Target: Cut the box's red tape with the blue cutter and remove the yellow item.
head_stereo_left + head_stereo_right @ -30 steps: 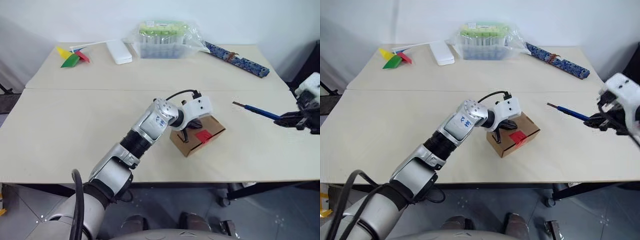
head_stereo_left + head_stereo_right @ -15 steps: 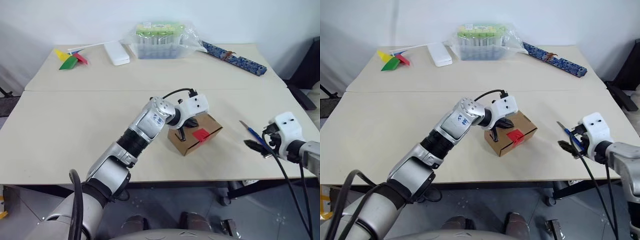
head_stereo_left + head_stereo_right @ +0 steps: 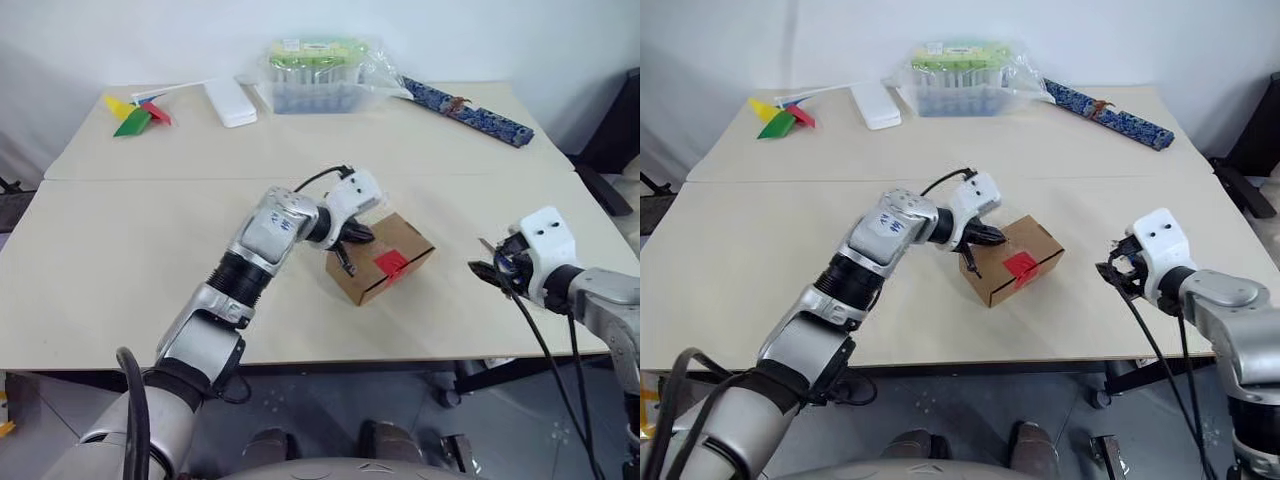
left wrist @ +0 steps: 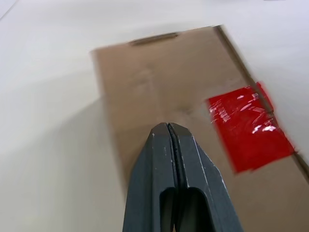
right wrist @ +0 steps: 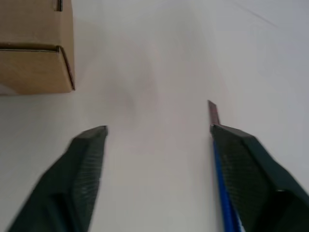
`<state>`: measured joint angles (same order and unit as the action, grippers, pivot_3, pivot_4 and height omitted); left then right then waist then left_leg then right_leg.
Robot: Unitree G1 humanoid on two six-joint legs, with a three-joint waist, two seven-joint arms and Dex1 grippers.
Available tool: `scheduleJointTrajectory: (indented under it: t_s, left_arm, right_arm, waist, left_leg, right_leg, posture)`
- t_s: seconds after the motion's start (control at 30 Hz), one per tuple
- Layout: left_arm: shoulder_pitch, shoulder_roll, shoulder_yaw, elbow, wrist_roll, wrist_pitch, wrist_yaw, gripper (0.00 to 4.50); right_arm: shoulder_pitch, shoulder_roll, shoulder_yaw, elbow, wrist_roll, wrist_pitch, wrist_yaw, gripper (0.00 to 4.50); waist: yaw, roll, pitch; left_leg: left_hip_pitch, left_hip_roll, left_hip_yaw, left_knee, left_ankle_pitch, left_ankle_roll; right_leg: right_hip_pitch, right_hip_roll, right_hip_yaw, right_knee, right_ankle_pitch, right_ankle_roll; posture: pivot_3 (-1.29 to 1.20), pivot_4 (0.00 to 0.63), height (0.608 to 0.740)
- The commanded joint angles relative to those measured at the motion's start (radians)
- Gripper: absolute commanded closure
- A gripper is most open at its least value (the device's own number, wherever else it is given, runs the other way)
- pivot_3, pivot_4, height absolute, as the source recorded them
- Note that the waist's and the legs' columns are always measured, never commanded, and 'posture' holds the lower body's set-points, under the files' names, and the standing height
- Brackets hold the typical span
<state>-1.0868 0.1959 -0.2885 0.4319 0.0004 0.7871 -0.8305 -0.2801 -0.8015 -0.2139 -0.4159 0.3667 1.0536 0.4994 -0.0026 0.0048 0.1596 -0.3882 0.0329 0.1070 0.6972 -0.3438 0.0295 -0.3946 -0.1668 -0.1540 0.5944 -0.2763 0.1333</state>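
At the far left of the table (image 3: 120, 290) lies a paper pinwheel (image 3: 133, 112) with yellow, green and red blades, and next to it a flat white case (image 3: 231, 102). Further along the back edge stands a clear plastic tub (image 3: 318, 84) with a green lid, wrapped in a clear bag; I see pale upright shapes inside, but I cannot tell what they are. In the middle, my left gripper (image 4: 168, 126) has its two black fingers pressed tightly together with nothing between them, and its tip is over the top of the box (image 3: 382, 257), near the end away from the tape. The box is closed, its flaps down, so whatever is inside is hidden from me. The red tape (image 3: 389, 264) sits across the lid's edge and folds down onto the side wall. A long blue patterned strip (image 3: 467, 109) lies at the back right. To the right of the box, my right gripper (image 5: 157, 133) has its fingers spread wide apart. The blue cutter (image 5: 222, 183) lies along the inside of one finger, its dark tip poking out ahead. I cannot tell whether it is really gripped.
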Motion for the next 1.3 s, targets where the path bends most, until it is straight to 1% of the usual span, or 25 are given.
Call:
scheduleJointTrajectory:
  t_s: [0.03,0.13,0.2,0.23,0.33,0.43,0.67,0.8,0.9,1.03,1.3]
  left_arm:
    - [-0.029,0.034,0.059,0.020,-0.029,0.058,0.012,4.50]
    - [-0.053,0.055,0.089,0.060,-0.033,0.071,0.038,4.50]
    - [-0.066,0.075,0.088,0.115,-0.011,0.048,0.065,4.50]
    - [-0.070,0.085,0.087,0.160,0.002,0.026,0.084,4.50]
    - [-0.062,0.103,0.050,0.244,0.042,-0.058,0.097,4.50]
    - [-0.044,0.081,0.016,0.276,0.054,-0.099,0.071,4.50]
    - [-0.014,-0.002,-0.005,0.267,0.035,-0.135,0.009,4.50]
    - [-0.003,-0.014,-0.016,0.229,0.033,-0.118,-0.028,4.50]
    - [0.018,-0.005,-0.032,0.165,0.025,-0.085,-0.073,4.50]
    - [0.077,0.055,-0.064,-0.004,0.008,0.009,-0.147,4.50]
    - [0.161,0.133,-0.087,-0.235,-0.033,0.162,-0.169,4.50]
  right_arm:
    - [-0.042,0.027,0.008,-0.056,-0.001,0.045,-0.050,2.62]
    - [-0.080,0.054,0.028,-0.068,0.007,0.090,-0.072,3.68]
    - [-0.095,0.061,0.042,-0.075,0.013,0.115,-0.076,4.33]
    - [-0.106,0.071,0.052,-0.077,0.014,0.125,-0.083,4.42]
    - [-0.127,0.091,0.074,-0.071,0.016,0.142,-0.090,4.42]
    - [-0.139,0.080,0.095,-0.063,0.013,0.161,-0.084,4.42]
    - [-0.178,0.031,0.148,-0.090,0.048,0.250,-0.032,4.42]
    - [-0.213,0.030,0.179,-0.089,0.070,0.269,-0.009,4.42]
    - [-0.256,0.042,0.220,-0.050,0.066,0.249,0.003,4.42]
    - [-0.374,0.071,0.323,0.068,0.038,0.167,0.047,4.42]
    - [-0.451,0.058,0.429,0.154,0.012,0.096,0.147,4.42]
  waist:
    - [0.002,0.002,0.005]
    - [0.006,0.002,0.008]
    - [0.014,0.002,0.009]
    - [0.018,0.001,0.010]
    - [0.025,0.001,0.010]
    - [0.034,0.000,0.010]
    - [0.048,0.000,0.011]
    - [0.047,0.000,0.011]
    - [0.042,0.000,0.011]
    - [0.023,0.000,0.011]
    - [0.019,0.000,0.011]
  left_leg:
    - [-0.001,0.000,0.000,0.000,0.000,0.000]
    - [-0.003,-0.003,0.000,0.000,0.000,0.000]
    - [-0.006,-0.004,-0.001,0.000,0.001,0.000]
    - [-0.006,-0.004,-0.001,0.000,0.000,0.000]
    - [-0.011,-0.005,0.002,-0.001,0.001,0.000]
    - [-0.018,-0.006,0.006,-0.001,0.001,-0.001]
    - [-0.018,-0.006,0.006,0.000,0.001,-0.001]
    - [-0.018,-0.006,0.007,0.000,0.001,-0.001]
    - [-0.018,-0.006,0.007,0.000,0.001,-0.001]
    - [-0.018,-0.006,0.008,0.000,0.001,-0.001]
    - [-0.017,-0.005,0.008,0.000,0.001,-0.002]
  right_leg:
    - [0.000,0.000,0.000,0.000,0.000,0.000]
    - [-0.003,0.000,0.000,0.000,0.000,0.001]
    - [-0.004,0.001,-0.002,-0.001,0.001,0.001]
    - [-0.004,0.001,-0.003,-0.001,0.001,0.002]
    - [-0.009,0.002,-0.004,-0.001,0.002,0.004]
    - [-0.016,0.002,-0.005,0.000,0.002,0.004]
    - [-0.015,0.002,-0.005,-0.001,0.003,0.006]
    - [-0.015,0.002,-0.004,-0.001,0.003,0.006]
    - [-0.015,0.002,-0.004,-0.001,0.003,0.006]
    - [-0.016,0.002,-0.004,0.000,0.003,0.006]
    - [-0.016,0.003,-0.004,0.001,0.003,0.005]
  posture:
    - [0.00,0.150,0.740]
    - [0.00,0.150,0.740]
    - [0.00,0.150,0.740]
    - [0.00,0.150,0.740]
    - [0.00,0.150,0.740]
    - [0.00,0.150,0.740]
    - [0.00,0.150,0.740]
    - [0.00,0.150,0.740]
    - [0.00,0.150,0.740]
    - [0.00,0.150,0.740]
    - [0.00,0.150,0.740]
